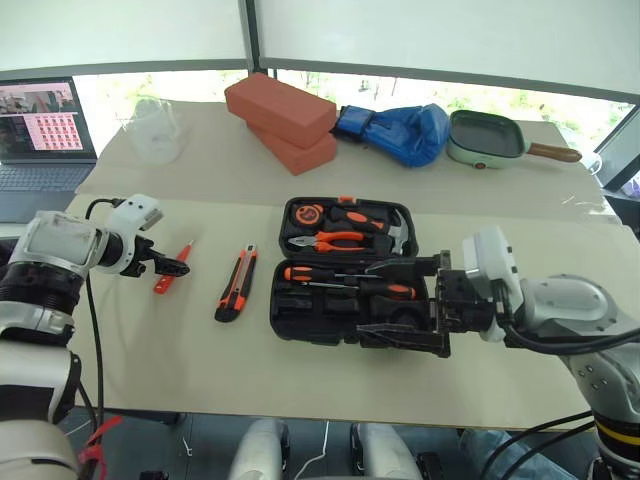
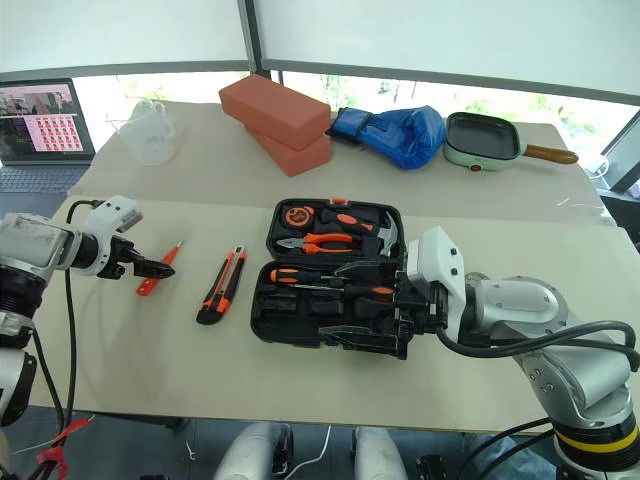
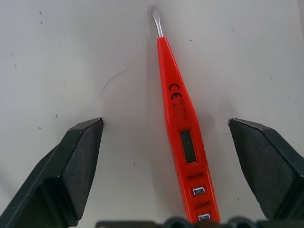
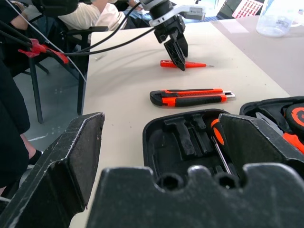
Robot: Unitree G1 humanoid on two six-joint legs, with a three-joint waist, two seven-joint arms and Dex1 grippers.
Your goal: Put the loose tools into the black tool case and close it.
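Now the tester screwdriver point(image 3: 183, 128), near the table's left edge, is straddled by the wide-open left gripper point(image 1: 176, 266); closing comes next. The right gripper point(image 1: 405, 300) is held wide over the open case point(image 1: 300, 318).

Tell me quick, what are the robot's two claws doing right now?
Left gripper: open, holding nothing, straddling the orange tester screwdriver.
Right gripper: open, holding nothing, over the black tool case.

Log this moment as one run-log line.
left gripper: open, straddling tester screwdriver | right gripper: open over tool case | utility knife: on table
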